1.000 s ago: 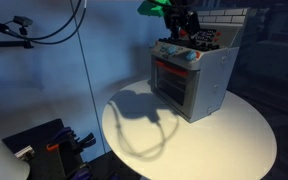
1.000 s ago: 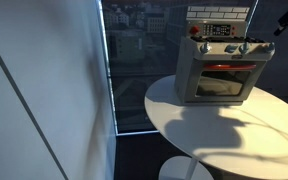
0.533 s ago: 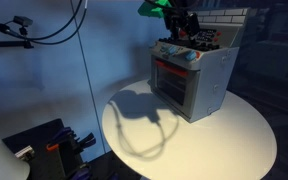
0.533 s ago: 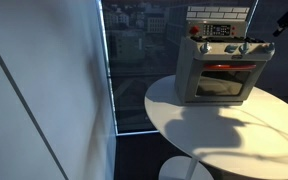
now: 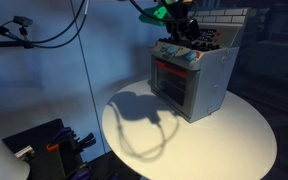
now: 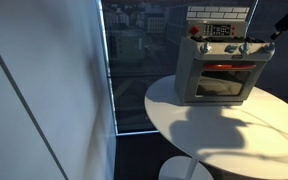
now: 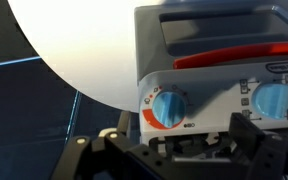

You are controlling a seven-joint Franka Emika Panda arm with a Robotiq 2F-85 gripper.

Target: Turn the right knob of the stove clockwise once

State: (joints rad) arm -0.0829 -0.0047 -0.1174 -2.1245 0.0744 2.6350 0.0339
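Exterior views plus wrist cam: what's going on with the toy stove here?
The robot arm's dark gripper hovers just above the small grey toy stove with the red-handled door, which stands on the round white table. The wrist view looks straight at the stove's light blue round knobs, and neither looks gripped. The jaws are open. The knob turn does not seem to have started yet.

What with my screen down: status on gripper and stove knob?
Gripper open, empty, above stove. Knob not yet gripped. No obstruction seen.
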